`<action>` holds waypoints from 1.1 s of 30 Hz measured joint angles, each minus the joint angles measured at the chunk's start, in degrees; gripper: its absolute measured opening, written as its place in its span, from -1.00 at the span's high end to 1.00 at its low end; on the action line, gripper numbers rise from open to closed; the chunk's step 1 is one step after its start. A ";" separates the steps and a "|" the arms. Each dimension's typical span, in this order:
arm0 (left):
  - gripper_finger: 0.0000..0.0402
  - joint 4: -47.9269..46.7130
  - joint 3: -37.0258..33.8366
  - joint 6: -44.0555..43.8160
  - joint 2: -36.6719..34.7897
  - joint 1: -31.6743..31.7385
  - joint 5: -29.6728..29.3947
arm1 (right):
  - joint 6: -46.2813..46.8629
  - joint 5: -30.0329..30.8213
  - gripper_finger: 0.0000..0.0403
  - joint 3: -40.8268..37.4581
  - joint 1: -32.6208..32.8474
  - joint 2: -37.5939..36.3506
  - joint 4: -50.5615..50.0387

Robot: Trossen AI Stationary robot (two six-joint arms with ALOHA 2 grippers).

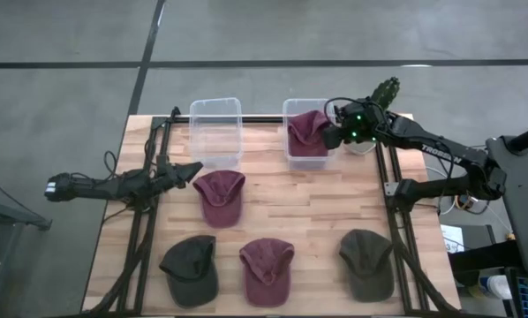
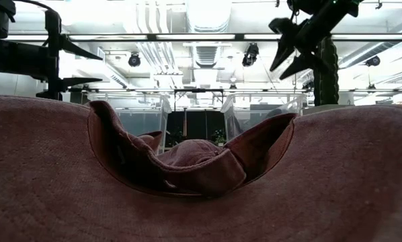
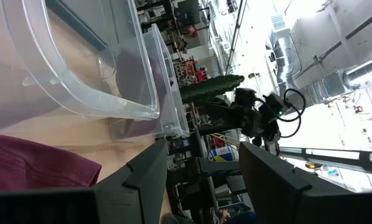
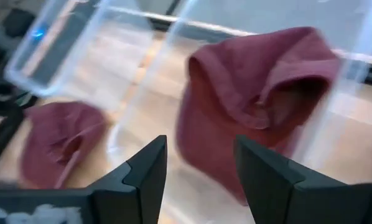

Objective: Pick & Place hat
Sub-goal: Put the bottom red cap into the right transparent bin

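Observation:
A maroon hat point(image 1: 308, 132) lies crumpled inside the right clear bin point(image 1: 292, 108) at the table's far side; the right wrist view shows this hat point(image 4: 254, 93) just beyond my fingers. My right gripper point(image 1: 335, 134) point(image 4: 198, 146) hovers open by that bin's right wall, raised above the table in the low view point(image 2: 292, 50). The left clear bin point(image 1: 215, 132) holds nothing. My left gripper point(image 1: 192, 170) point(image 3: 201, 149) is open, level, just left of a maroon hat point(image 1: 220, 196) resting on the table.
Three more hats lie along the near side: a dark green one point(image 1: 191, 268), a maroon one point(image 1: 267, 269), which fills the low view point(image 2: 187, 168), and an olive one point(image 1: 367, 262). A green cactus-like plant point(image 1: 383, 91) stands at the far right corner.

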 joint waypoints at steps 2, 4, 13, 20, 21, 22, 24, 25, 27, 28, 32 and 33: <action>0.04 0.00 -0.01 -0.02 0.01 -0.01 0.00 | -0.10 -3.66 0.11 0.39 0.02 0.00 0.37; 0.04 0.00 -0.01 -0.03 0.01 -0.01 0.00 | 0.24 -7.33 0.11 0.45 0.15 0.00 0.28; 0.04 0.00 0.01 -0.60 0.00 -0.02 0.00 | 4.80 -19.17 0.11 0.45 4.32 0.00 0.45; 0.04 0.02 0.01 -1.60 0.01 -0.02 0.00 | 7.93 -26.53 0.11 0.45 10.75 0.00 0.72; 0.04 0.00 0.01 -1.76 0.01 -0.01 0.00 | 8.49 -26.52 0.11 0.45 11.74 0.00 1.02; 0.04 0.01 -0.01 -1.86 -0.01 -0.01 0.00 | 9.33 -26.50 0.11 0.45 12.83 0.00 1.61; 0.04 0.49 0.01 -1.96 0.02 -0.01 0.14 | 11.18 -26.46 0.12 0.45 15.03 0.00 2.99; 0.04 0.94 0.01 -1.97 0.00 -0.01 0.17 | 12.13 -26.31 0.13 0.45 16.17 0.00 3.80; 0.04 2.02 -0.01 -2.20 0.02 -0.02 0.17 | 13.73 -25.93 0.14 0.45 18.39 0.02 5.30; 0.04 2.75 -0.01 -2.40 0.01 0.00 0.17 | 14.02 -25.87 0.15 0.45 19.44 0.02 6.00; 0.04 6.64 0.00 -2.01 0.01 0.00 0.17 | 14.23 -25.79 0.17 0.45 22.79 0.02 8.03; 0.04 7.29 0.01 -1.99 0.00 0.00 0.20 | 14.52 -25.79 0.18 0.45 23.48 0.02 8.17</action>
